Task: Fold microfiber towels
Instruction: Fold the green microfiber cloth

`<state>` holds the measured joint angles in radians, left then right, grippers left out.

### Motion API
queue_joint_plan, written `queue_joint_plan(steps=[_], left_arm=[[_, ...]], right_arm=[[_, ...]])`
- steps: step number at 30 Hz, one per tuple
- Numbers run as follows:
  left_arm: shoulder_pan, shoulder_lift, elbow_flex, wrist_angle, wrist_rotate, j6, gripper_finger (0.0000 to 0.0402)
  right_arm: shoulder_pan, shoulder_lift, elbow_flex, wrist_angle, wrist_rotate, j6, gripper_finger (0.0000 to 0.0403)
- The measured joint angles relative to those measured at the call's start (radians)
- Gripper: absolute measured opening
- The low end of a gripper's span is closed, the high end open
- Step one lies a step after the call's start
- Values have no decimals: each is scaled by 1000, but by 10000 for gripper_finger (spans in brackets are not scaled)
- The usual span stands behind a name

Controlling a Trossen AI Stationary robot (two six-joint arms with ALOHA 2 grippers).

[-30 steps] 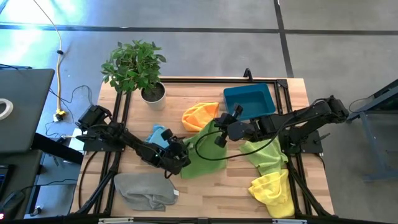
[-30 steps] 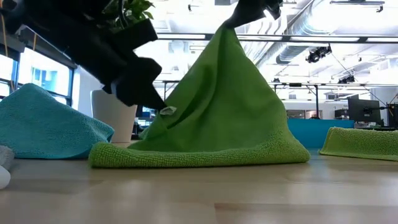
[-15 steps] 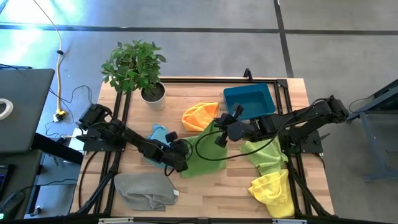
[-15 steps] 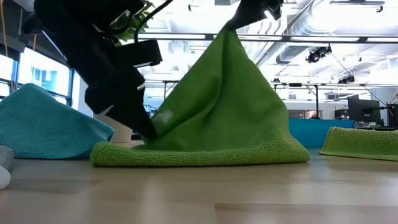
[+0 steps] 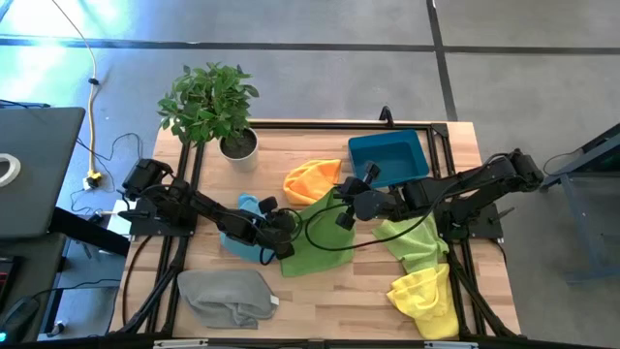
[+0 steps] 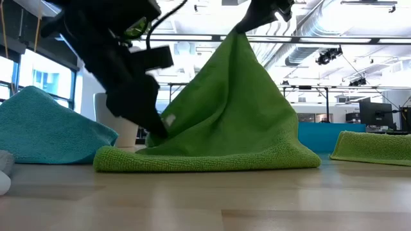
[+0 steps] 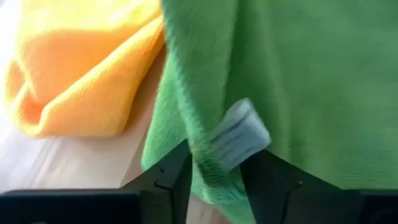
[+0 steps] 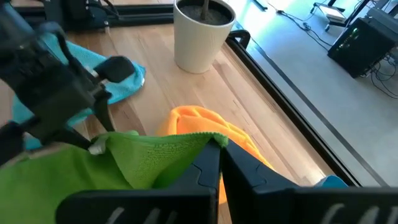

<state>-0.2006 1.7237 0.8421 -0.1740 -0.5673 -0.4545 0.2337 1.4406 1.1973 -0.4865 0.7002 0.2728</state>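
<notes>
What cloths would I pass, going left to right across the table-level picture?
Light blue towel → green towel, held up into a peak by the right gripper, with the left gripper at its left edge → lime green towel.

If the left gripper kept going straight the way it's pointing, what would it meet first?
The green towel: its edge and white tag already sit between the left gripper fingers. Past that edge, the orange towel looks next, though depth there is hard to judge.
</notes>
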Motion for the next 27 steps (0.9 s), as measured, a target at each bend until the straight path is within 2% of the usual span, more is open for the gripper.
queue_joint_plan(steps=[7,12,17,20,23,27], left_arm=[[-1,-96,-1,-50,11,63,9],[-15,-219,7,-186,11,102,8],[-44,-382,81,-422,9,76,4],[-60,-468,136,-486,5,101,2],[-72,-537,204,-570,-30,149,1],[-83,-595,312,-681,-114,188,1]], right_arm=[[1,0,-2,-7,-29,-15,0],[43,0,-2,43,-31,-71,0],[112,0,-2,150,-11,-182,0],[147,0,-2,206,7,-253,0],[173,0,-2,238,67,-340,0],[200,0,24,244,208,-468,0]])
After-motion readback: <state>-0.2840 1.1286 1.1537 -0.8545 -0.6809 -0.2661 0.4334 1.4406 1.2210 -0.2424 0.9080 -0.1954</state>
